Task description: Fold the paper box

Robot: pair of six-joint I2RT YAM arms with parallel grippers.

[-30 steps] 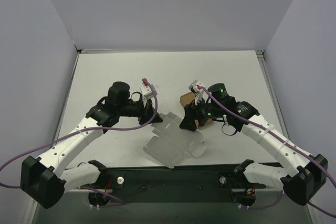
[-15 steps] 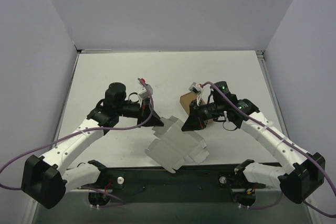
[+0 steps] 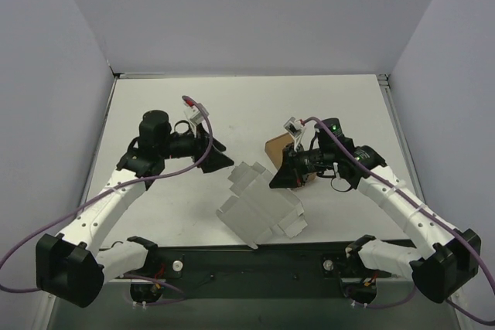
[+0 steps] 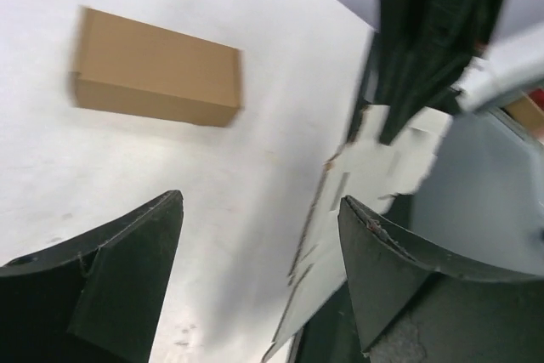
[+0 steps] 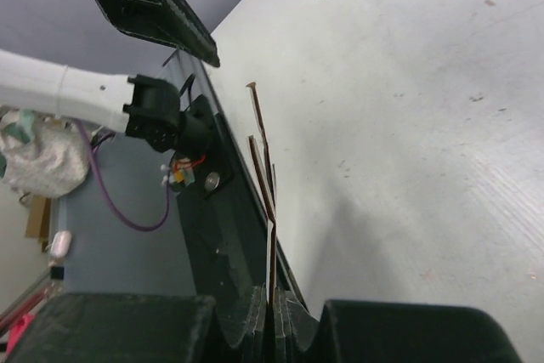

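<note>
Left pincer [image 3: 219,154] now off paper box [image 3: 259,206]

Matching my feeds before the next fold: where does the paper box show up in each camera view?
Top external: the paper box sits low in the centre of the picture.
Left wrist: right of centre, a white sheet rising from the bottom edge.
Right wrist: edge-on, a thin upright strip at centre.
Shared landmark: the right pincer, shut on the box's edge in all three.
</note>
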